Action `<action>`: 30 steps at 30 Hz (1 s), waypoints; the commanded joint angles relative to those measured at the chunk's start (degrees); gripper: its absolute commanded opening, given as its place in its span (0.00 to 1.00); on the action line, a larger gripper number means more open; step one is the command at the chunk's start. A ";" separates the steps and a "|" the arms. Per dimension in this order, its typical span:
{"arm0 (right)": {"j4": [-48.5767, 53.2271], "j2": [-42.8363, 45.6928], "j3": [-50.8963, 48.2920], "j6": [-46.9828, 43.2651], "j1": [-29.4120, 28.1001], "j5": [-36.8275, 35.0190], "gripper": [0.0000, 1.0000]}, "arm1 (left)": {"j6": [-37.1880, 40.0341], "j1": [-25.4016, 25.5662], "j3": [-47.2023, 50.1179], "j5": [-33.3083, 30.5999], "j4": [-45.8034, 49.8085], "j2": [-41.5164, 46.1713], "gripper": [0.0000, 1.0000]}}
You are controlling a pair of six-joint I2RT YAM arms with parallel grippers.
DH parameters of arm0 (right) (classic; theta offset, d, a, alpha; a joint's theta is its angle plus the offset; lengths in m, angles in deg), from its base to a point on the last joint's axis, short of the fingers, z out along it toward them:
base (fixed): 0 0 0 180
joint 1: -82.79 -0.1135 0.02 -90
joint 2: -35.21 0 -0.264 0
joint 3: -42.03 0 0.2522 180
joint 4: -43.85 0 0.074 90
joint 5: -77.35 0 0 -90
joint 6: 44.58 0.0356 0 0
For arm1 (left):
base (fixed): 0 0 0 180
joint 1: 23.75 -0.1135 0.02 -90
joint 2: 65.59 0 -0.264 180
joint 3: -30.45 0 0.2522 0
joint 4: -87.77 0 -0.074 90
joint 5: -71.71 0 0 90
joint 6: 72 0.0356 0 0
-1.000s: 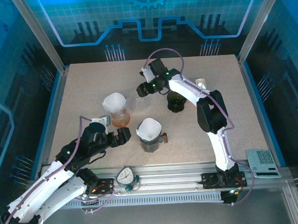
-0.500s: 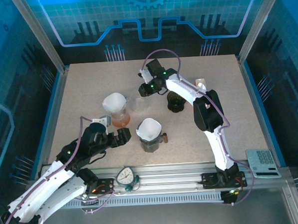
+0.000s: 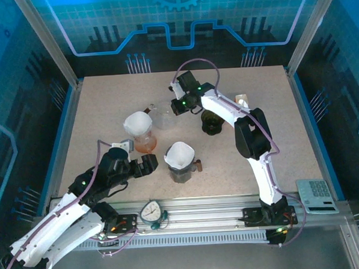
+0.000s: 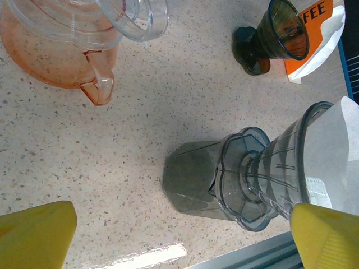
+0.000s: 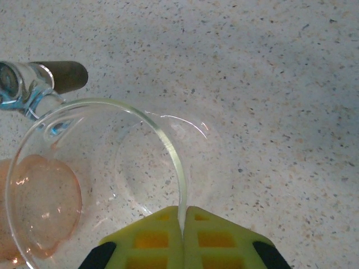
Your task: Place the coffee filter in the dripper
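Note:
My right gripper [image 3: 173,109] is shut on the thin rim of a clear glass jug [image 5: 166,137] that has a dark handle [image 5: 60,75]; the rim passes between the yellow fingertips [image 5: 147,238]. This jug [image 3: 162,118] holds no filter. A white coffee filter [image 3: 137,122] sits in an orange dripper [image 4: 56,56] beside it. Another filter [image 4: 336,151] sits in a grey dripper [image 3: 179,160] on a grey carafe [image 4: 196,176]. My left gripper [image 3: 150,164] is open, just left of the grey dripper, with nothing between its fingers [image 4: 35,232].
A dark green dripper [image 3: 211,122] stands right of centre, with a pack of filters [image 4: 317,33] behind it. A round timer [image 3: 151,212] lies on the front rail and a calculator [image 3: 316,195] at the front right. Bare tabletop lies at the back left.
My right gripper has closed onto the clear jug's rim. The left arm has stayed still.

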 commanded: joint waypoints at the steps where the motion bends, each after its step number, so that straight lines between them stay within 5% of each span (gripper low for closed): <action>1: -3.60 6.37 -0.83 1.06 0.74 -1.32 0.02 | -1.27 -0.39 0.99 1.37 0.12 0.06 0.99; 13: -1.46 23.71 -9.98 0.67 4.50 -6.42 0.00 | -1.63 -0.52 1.82 1.20 -0.83 -0.37 0.99; 30: 5.02 63.68 -51.67 6.75 11.00 -14.78 0.00 | -1.66 -0.91 2.47 0.64 -2.77 -1.77 0.99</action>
